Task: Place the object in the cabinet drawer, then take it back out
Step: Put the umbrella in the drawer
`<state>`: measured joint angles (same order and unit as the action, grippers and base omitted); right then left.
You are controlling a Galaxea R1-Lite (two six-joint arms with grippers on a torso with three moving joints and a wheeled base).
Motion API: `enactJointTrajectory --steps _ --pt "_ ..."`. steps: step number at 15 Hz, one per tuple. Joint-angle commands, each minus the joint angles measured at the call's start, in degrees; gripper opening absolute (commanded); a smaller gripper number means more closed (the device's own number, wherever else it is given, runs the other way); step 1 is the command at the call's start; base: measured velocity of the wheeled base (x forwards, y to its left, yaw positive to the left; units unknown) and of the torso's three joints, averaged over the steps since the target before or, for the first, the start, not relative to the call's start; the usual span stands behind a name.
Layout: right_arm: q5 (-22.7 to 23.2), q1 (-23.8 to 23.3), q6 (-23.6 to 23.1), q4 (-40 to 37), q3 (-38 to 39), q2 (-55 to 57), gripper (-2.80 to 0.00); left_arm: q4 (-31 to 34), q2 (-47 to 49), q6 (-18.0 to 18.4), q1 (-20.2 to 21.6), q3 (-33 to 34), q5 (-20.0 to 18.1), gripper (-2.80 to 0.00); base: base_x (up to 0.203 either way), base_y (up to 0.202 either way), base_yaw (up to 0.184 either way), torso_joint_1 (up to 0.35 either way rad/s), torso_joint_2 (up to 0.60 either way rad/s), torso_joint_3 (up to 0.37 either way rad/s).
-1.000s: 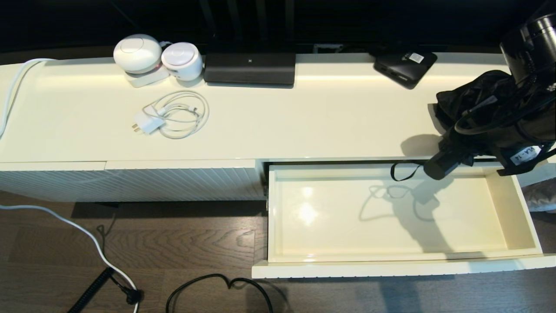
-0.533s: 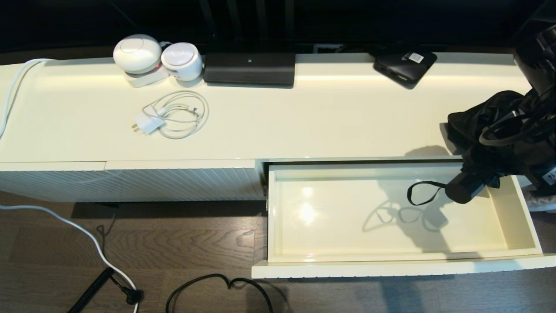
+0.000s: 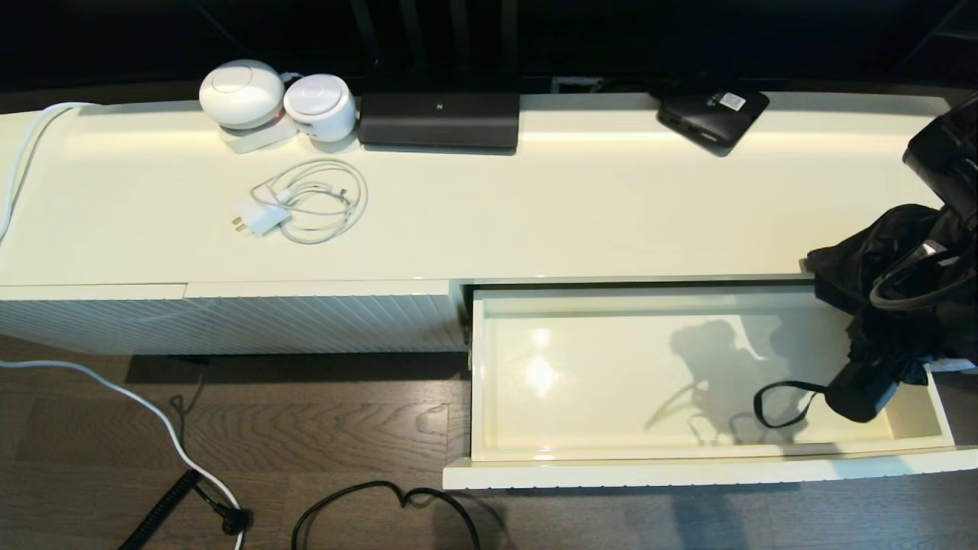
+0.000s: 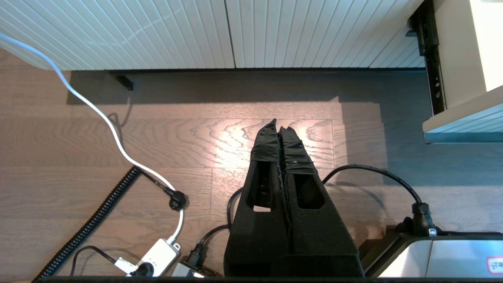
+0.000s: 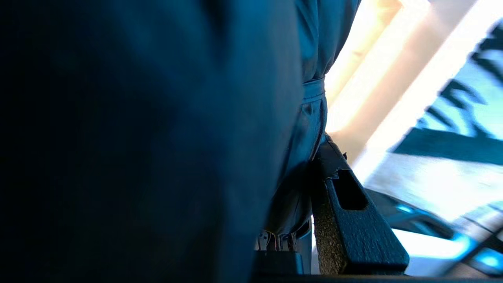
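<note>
We look down on a long glossy cream cabinet top (image 3: 535,206) under warm light, with a strip of glare along its back edge. Beside its ribbed cream front panel (image 3: 229,321), dark wood-grain floor (image 3: 344,412) runs below, crossed by a white cable (image 3: 137,405) and a black cable (image 3: 382,496). Behind the cabinet the wall is dark.

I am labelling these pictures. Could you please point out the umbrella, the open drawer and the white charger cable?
umbrella (image 3: 859,389): head view, on its stubby handle.
open drawer (image 3: 688,472): head view, on the top edge of its front panel.
white charger cable (image 3: 321,200): head view, on the coiled loops beside the plug.
</note>
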<state>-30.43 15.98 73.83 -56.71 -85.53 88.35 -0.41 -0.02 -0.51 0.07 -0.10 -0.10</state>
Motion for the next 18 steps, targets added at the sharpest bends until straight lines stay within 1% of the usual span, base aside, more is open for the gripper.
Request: enactJointTrajectory --steps 1,4,6,7,8,9,11,13,15,18 --pt "-0.1 -0.3 0.7 -3.7 0.5 -1.1 -2.8 0.0 -0.1 0.0 0.0 0.0 0.0 -2.8 0.0 0.0 0.0 0.0 0.0 0.0" --pt "-0.1 -0.8 1.3 -3.8 -2.9 0.7 -2.8 0.0 -0.1 0.0 0.0 0.0 0.0 -2.8 0.0 0.0 0.0 0.0 0.0 0.0" --pt "0.2 -0.4 7.2 -3.3 -4.2 2.4 -2.8 0.0 -0.1 0.0 0.0 0.0 0.0 -2.8 0.0 0.0 0.0 0.0 0.0 0.0" --pt "0.6 -0.4 8.3 -1.9 -4.3 2.5 -2.8 0.0 -0.1 0.0 0.0 0.0 0.0 -2.8 0.0 0.0 0.0 0.0 0.0 0.0" --pt "0.9 -0.4 8.3 -1.1 -4.1 2.5 -2.8 0.0 -0.1 0.0 0.0 0.0 0.0 -2.8 0.0 0.0 0.0 0.0 0.0 0.0" --pt "1.6 -0.4 8.6 2.1 -3.5 2.5 -2.8 0.0 -0.1 0.0 0.0 0.0 0.0 -2.8 0.0 0.0 0.0 0.0 0.0 0.0" --pt "2.1 -0.3 8.9 3.4 -1.2 3.4 -2.8 0.0 -0.1 0.0 0.0 0.0 0.0 -2.8 0.0 0.0 0.0 0.0 0.0 0.0" --pt "2.4 2.3 9.0 3.5 1.8 4.4 -2.8 0.0 -0.1 0.0 0.0 0.0 0.0 -2.8 0.0 0.0 0.0 0.0 0.0 0.0" --pt "2.7 2.7 8.8 4.4 1.9 5.8 -2.8 0.0 -0.1 0.0 0.0 0.0 0.0 -2.8 0.0 0.0 0.0 0.0 0.0 0.0" --pt "2.7 2.9 7.9 8.6 2.7 6.8 -2.8 0.0 -0.1 0.0 0.0 0.0 0.0 -2.8 0.0 0.0 0.0 0.0 0.0 0.0"
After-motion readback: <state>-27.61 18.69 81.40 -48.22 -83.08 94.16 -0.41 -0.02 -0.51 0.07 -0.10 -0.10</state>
